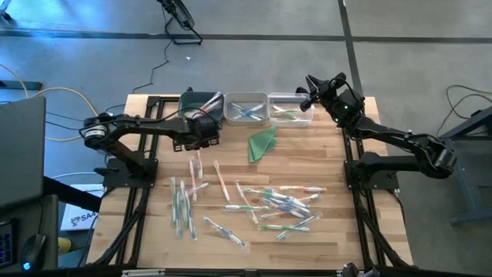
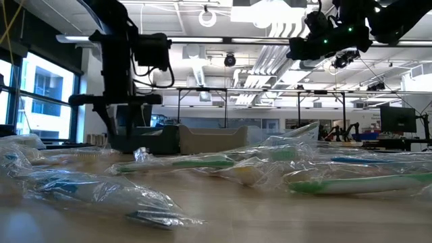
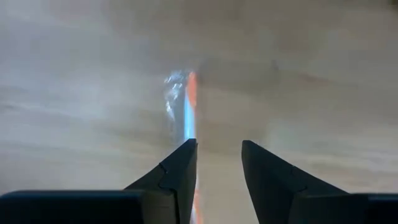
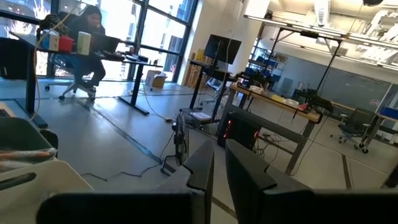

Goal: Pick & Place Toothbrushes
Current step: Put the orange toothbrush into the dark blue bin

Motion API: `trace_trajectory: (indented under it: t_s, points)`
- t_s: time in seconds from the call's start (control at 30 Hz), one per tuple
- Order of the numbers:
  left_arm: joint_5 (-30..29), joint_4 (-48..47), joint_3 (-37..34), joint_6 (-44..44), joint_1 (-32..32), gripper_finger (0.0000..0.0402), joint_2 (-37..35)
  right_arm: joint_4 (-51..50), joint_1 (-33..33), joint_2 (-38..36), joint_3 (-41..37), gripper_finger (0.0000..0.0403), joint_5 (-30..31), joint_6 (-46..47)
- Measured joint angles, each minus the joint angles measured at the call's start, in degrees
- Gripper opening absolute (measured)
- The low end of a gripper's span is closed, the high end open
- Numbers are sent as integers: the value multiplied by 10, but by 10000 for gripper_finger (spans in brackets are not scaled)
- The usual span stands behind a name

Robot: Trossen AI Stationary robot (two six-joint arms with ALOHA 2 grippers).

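Left gripper [image 3: 219,163] hangs low over the table [image 1: 338,231], jaws parted and empty, one finger beside a wrapped orange toothbrush [image 3: 191,106]. Judgement: staged to straddle it. Its long axis runs straight ahead between the fingers. The remaining toothbrushes [image 1: 284,206] lie scattered mid-table, pointing every way. Right gripper [image 1: 314,86] is nearly closed, holding nothing, raised above the clear bins [image 1: 290,109].

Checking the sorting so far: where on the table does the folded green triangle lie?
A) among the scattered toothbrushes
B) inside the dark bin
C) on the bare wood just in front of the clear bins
C: the high view shows the green triangle on bare wood just below the clear bins, apart from the scattered toothbrushes.
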Motion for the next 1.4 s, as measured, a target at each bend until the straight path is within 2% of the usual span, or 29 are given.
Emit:
trace_trajectory:
  t_s: [0.23,0.83,0.97,1.23,1.4]
  points:
    - [46,-15,0,-13,0,125,39,0,0,0,0,34,0,0]
    - [63,21,1,-3,0,123,85,-8,0,0,0,34,0,0]
    - [69,27,1,-2,0,100,85,-9,0,0,0,34,0,0]
    - [78,28,1,27,0,19,85,-9,0,0,0,34,0,0]
    - [83,27,1,31,0,17,81,-9,0,0,0,34,0,0]
